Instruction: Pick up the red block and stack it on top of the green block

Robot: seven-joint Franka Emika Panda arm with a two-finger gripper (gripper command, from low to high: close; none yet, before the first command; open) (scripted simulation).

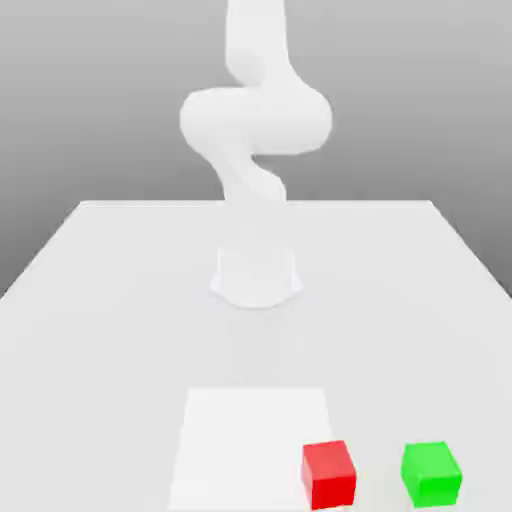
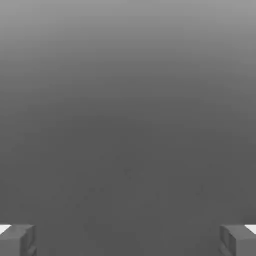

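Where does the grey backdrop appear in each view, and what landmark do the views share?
Exterior view: the grey backdrop lies behind the arm, beyond the far edge of the pale table.
Hand view: what looks like the same backdrop spreads behind and between the widely parted fingers of the hand.
Shared landmark: the robot itself, by its arm outside and its fingers here.

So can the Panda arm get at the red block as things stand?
Probably yes, though reach is a guess. Nothing sits on top of the red block, and the green block stands apart from it. The tool is open with nothing between its fingers.
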